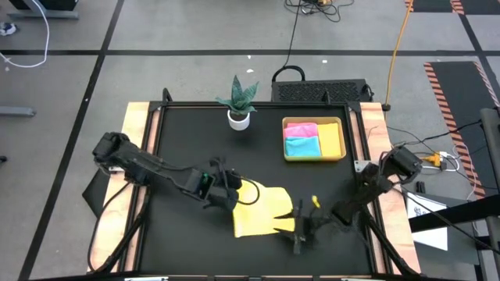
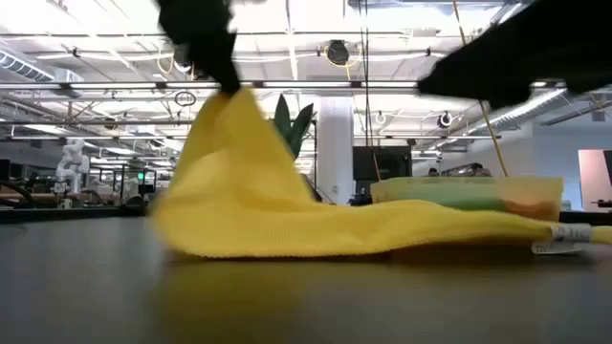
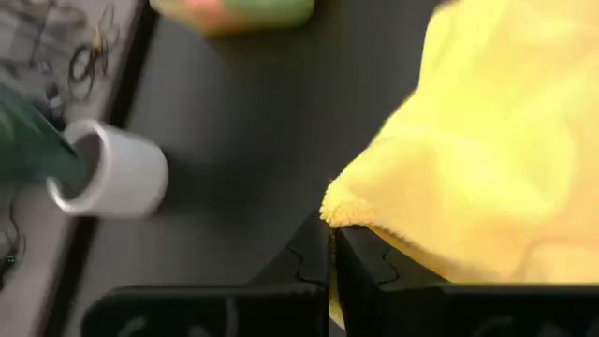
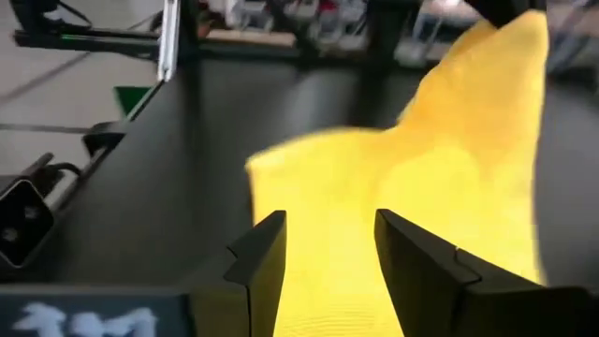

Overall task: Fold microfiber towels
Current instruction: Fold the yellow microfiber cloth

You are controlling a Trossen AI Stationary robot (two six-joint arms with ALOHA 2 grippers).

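**Yellow towel pinched at one corner, my other jaws spread at its far edge**

My left gripper (image 1: pixel 227 190) sits over the middle of the black counter (image 1: pixel 180 140), and its jaws are clamped tight on a corner of the yellow towel (image 1: pixel 262 209). In my left wrist view the two dark fingers (image 3: pixel 309 271) press together with the yellow fabric (image 3: pixel 487 159) caught between them. From the low view that corner is lifted off the counter, so the towel (image 2: pixel 287 205) rises to a peak under my left arm and slopes down to lie flat across the surface.

My right gripper (image 1: pixel 301 228) is at the near right edge of the same towel. Its jaws stand apart, and in my right wrist view the fingers (image 4: pixel 267 257) frame a gap with the yellow cloth (image 4: pixel 421 178) lying just beyond them. I cannot tell whether the tips touch the fabric.

Toward the far right of the counter stands the yellow-green tray (image 1: pixel 337 140). Inside it lie a pink towel (image 1: pixel 301 128) and a light blue towel (image 1: pixel 303 146), both folded, the pink one on the far side and the blue just beside it. A small potted plant (image 1: pixel 238 101) in a white pot stands at the far edge of the counter, left of the tray and well apart from the yellow towel.
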